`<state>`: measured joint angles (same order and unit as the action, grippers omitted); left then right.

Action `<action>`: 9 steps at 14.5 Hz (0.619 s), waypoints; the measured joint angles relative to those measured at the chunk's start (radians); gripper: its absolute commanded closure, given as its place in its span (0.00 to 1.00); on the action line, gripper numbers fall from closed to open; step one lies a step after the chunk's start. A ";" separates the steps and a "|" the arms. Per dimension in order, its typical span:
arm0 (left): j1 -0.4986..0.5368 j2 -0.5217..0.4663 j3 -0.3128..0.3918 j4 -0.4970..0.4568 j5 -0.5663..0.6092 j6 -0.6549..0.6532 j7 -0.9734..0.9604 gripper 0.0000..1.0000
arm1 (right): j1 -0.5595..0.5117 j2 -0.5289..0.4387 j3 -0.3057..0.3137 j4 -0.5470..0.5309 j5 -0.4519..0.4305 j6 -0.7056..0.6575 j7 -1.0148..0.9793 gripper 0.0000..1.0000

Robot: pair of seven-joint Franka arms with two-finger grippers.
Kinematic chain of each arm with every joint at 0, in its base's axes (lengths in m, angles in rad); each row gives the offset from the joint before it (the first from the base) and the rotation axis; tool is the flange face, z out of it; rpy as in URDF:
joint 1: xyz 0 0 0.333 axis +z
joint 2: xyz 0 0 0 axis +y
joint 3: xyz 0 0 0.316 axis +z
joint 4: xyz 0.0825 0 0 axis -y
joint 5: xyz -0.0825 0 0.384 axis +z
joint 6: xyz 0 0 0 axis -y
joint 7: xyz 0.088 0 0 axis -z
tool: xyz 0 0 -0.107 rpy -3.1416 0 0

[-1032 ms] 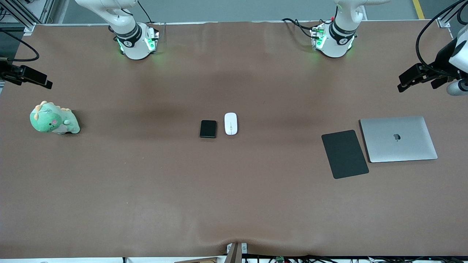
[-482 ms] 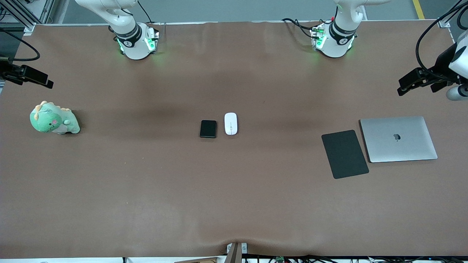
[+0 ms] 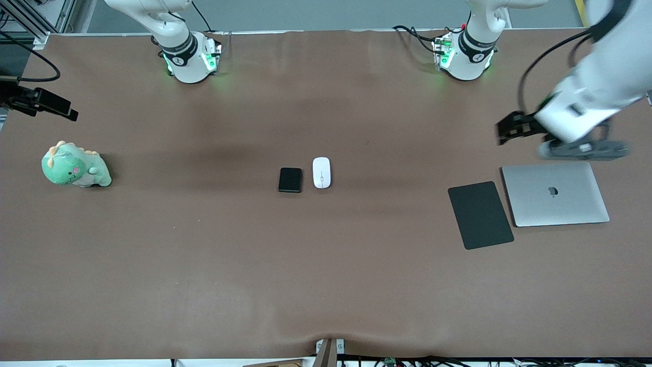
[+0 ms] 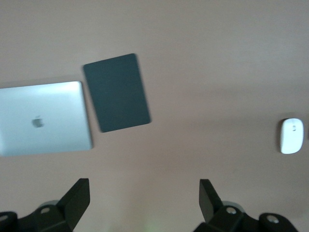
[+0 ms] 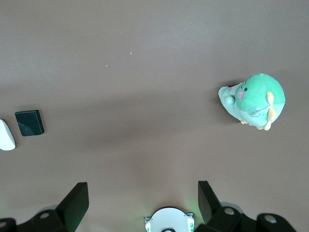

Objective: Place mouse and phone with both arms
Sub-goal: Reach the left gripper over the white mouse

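Note:
The white mouse point(image 3: 321, 173) and the black phone point(image 3: 290, 180) lie side by side at the middle of the table, the mouse toward the left arm's end. My left gripper point(image 3: 509, 130) is open and empty, up over bare table by the laptop's edge. Its wrist view shows the open gripper point(image 4: 144, 198) and the mouse point(image 4: 292, 136) far off. My right gripper point(image 3: 61, 109) is open and empty over the table's end, above the plush. Its wrist view shows the open gripper point(image 5: 142, 199), the phone point(image 5: 29, 123) and part of the mouse point(image 5: 6, 135).
A black mouse pad point(image 3: 480, 215) and a closed silver laptop point(image 3: 555, 193) lie side by side toward the left arm's end. A green dinosaur plush point(image 3: 75, 165) sits toward the right arm's end. The right arm's base point(image 5: 169, 220) shows under its gripper.
The left arm has swung in from the table's end toward the middle, bringing its gripper over the table by the laptop. The right gripper has barely shifted. Mouse and phone have not moved.

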<state>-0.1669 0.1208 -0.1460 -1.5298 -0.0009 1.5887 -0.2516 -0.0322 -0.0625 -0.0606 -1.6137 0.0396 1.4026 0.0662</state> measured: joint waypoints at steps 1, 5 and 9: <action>-0.051 0.039 -0.003 -0.001 0.000 0.041 -0.048 0.00 | 0.000 0.000 0.000 0.000 0.000 0.000 0.000 0.00; -0.232 0.216 -0.008 -0.006 0.002 0.220 -0.263 0.00 | 0.000 0.002 0.000 0.014 0.000 0.008 -0.015 0.00; -0.340 0.357 -0.008 -0.021 0.014 0.387 -0.422 0.00 | -0.001 0.017 -0.001 0.025 0.000 0.008 -0.051 0.00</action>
<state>-0.5064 0.4779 -0.1543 -1.5508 0.0129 1.9758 -0.6736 -0.0335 -0.0456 -0.0612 -1.5883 0.0397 1.4111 0.0147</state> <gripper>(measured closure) 0.000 0.000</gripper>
